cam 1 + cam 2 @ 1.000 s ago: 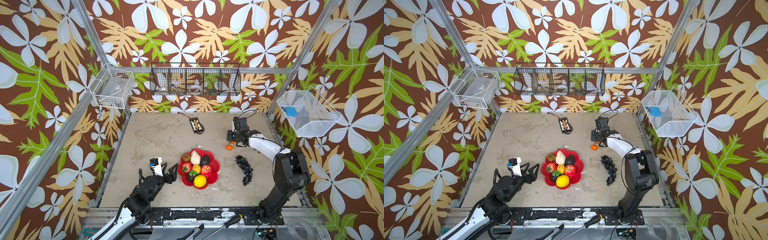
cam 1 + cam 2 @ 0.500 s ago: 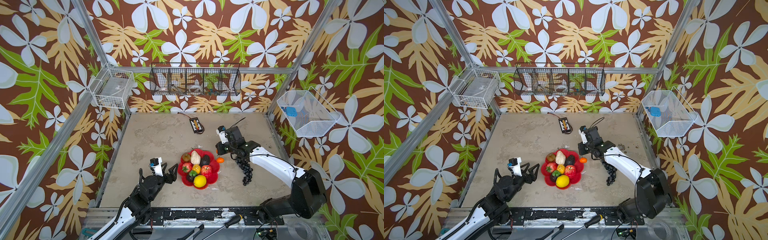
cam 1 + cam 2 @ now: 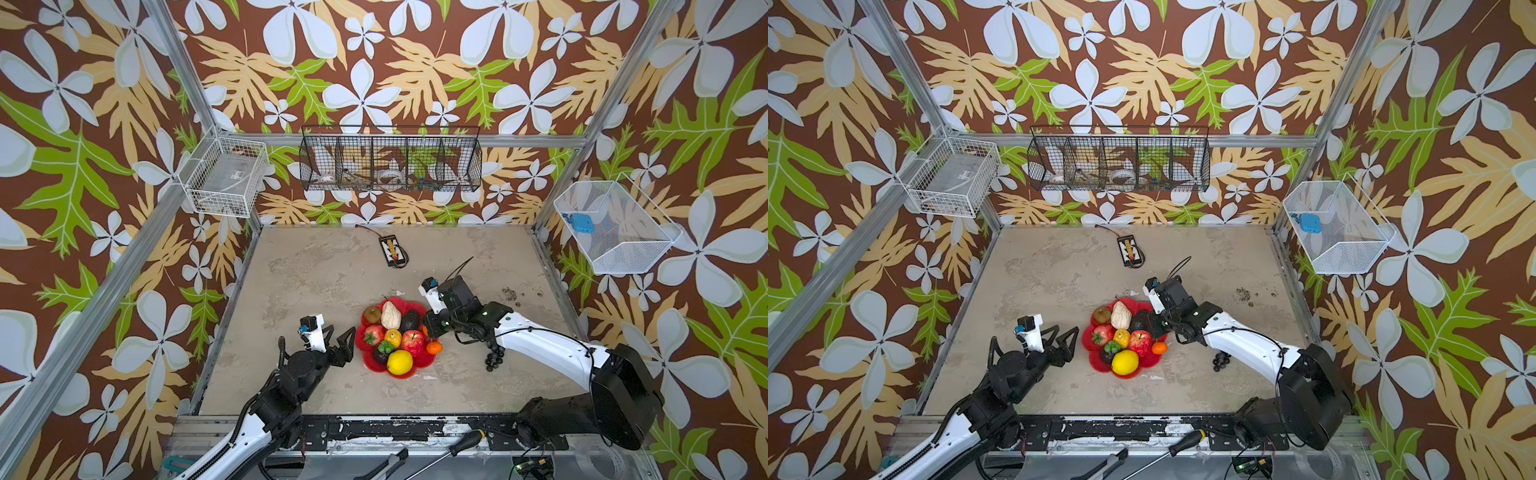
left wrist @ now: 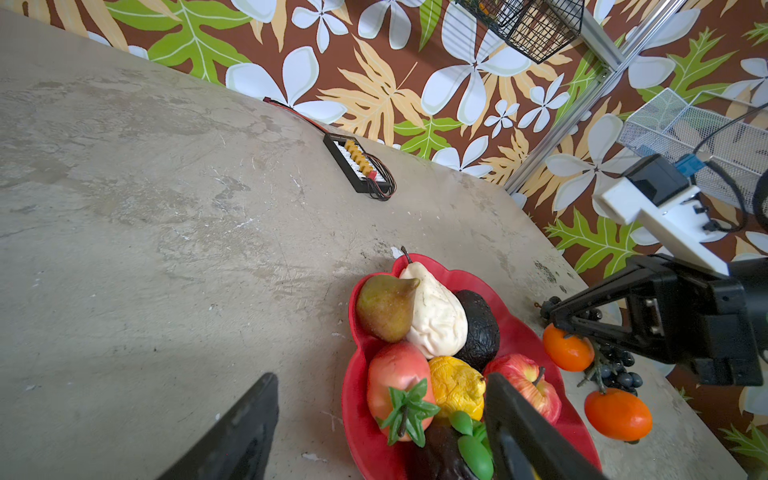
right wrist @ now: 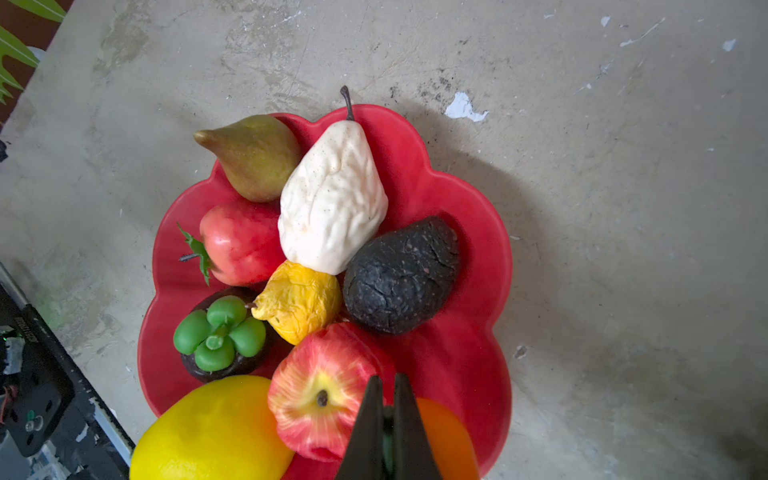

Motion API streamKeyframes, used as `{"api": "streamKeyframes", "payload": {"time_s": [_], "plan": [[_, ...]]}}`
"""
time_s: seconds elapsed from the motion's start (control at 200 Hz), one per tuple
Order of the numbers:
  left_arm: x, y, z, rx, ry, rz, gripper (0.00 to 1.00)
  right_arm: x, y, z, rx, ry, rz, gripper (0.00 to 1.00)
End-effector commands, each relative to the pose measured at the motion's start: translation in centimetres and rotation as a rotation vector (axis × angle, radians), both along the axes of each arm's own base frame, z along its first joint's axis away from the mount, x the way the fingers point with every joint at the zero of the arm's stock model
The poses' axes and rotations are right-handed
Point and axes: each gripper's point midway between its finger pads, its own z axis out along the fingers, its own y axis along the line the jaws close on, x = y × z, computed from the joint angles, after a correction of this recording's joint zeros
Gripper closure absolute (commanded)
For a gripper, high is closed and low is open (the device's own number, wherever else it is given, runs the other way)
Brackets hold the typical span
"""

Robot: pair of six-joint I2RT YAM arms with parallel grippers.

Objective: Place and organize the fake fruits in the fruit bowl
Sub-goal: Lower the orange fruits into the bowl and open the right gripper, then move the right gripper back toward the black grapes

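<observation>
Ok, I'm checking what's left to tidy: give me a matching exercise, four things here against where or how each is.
1 grape bunch
2 lemon
3 left gripper
4 right gripper

a open, beside the fruit bowl
b in the fruit bowl, at its edge nearest the arm bases
c shut on the stem of a small orange
d on the table, outside the fruit bowl

Pairs: 1-d, 2-b, 3-a, 4-c

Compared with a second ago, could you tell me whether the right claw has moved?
Yes: the right claw came leftward and nearer, to the right rim of the fruit bowl, carrying an orange.
</observation>
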Motion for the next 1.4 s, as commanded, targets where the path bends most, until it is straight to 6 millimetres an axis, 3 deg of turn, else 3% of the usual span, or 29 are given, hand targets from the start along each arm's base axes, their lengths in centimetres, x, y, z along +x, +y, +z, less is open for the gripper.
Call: {"api": "streamKeyframes", "payload": {"time_s": [0.0, 0.766, 1.061, 1.241, 1.396], "plan": [[0.2, 0.1, 0.8, -0.017, -0.028, 0.009, 0.21, 0.7, 0.4, 0.2, 0.047, -0.010, -0.048, 1.00], [0.2, 0.0, 0.7, -0.016, -0.026, 0.006, 0.22, 2.4, -0.5, -2.5, -0.026, -0.035, -0.137, 1.00], [0.2, 0.0, 0.7, -0.016, -0.025, 0.006, 0.22, 2.2, -0.3, -2.0, -0.003, -0.040, -0.123, 0.71], [0.2, 0.0, 0.7, -0.016, -0.027, 0.007, 0.21, 2.3, -0.5, -1.3, -0.003, -0.054, -0.137, 0.61], [0.2, 0.0, 0.7, -0.016, -0.027, 0.007, 0.21, 2.3, -1.3, -0.4, -0.016, -0.084, -0.157, 0.42]]}}
